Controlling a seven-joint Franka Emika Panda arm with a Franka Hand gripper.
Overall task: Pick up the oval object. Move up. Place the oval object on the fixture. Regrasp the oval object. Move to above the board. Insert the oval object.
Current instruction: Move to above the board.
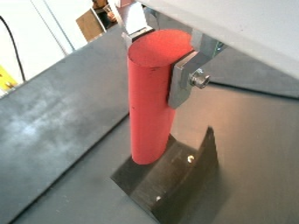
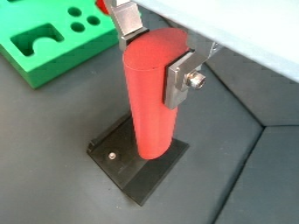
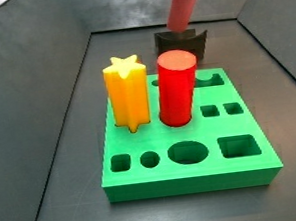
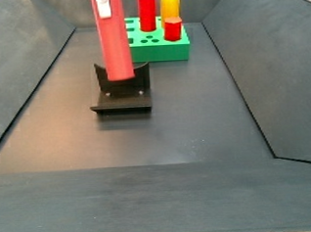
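End effector [image 2: 158,54] is clamped on the oval object's [image 2: 152,96] top, fixture [image 2: 140,166] right below. Looks rigid, smooth, probably slippery; I'd regrip mid-length.

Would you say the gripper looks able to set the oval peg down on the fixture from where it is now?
Probably yes: the gripper holds the oval peg upright, its lower end right at the fixture, and nothing else stands near.

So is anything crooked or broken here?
Nothing stands out. The hand grips the oval object near its top, its lower end down at the fixture. It leans a little in a side view. The board looks undamaged.
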